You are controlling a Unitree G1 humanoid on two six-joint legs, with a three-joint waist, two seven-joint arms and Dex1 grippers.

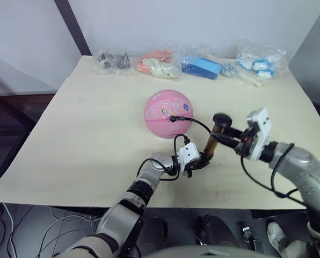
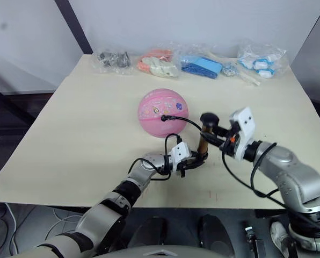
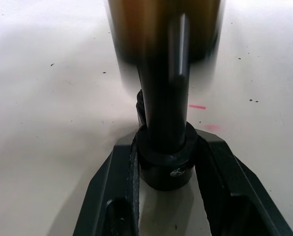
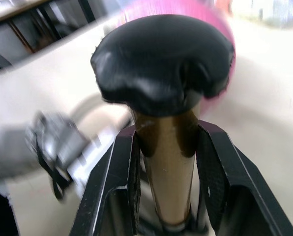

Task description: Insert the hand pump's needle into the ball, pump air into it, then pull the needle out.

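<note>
The pink ball (image 1: 168,113) rests mid-table. The hand pump (image 1: 213,141) stands upright in front of it, gold tube with a black knob (image 4: 163,61) on top. Its thin black hose (image 1: 195,122) arcs over to the ball, where the needle fitting (image 1: 173,118) sits against the ball's front; the pin itself is too small to see. My left gripper (image 1: 200,163) is shut on the pump's black base cap (image 3: 167,164). Just under the knob, my right gripper (image 1: 228,139) is shut on the gold tube (image 4: 168,162).
Several clear plastic bags of parts lie along the table's far edge: grey pieces (image 1: 113,60), orange-pink items (image 1: 157,63), blue items (image 1: 202,67) and white-blue items (image 1: 260,63). A dark pole (image 1: 74,27) leans at the back left.
</note>
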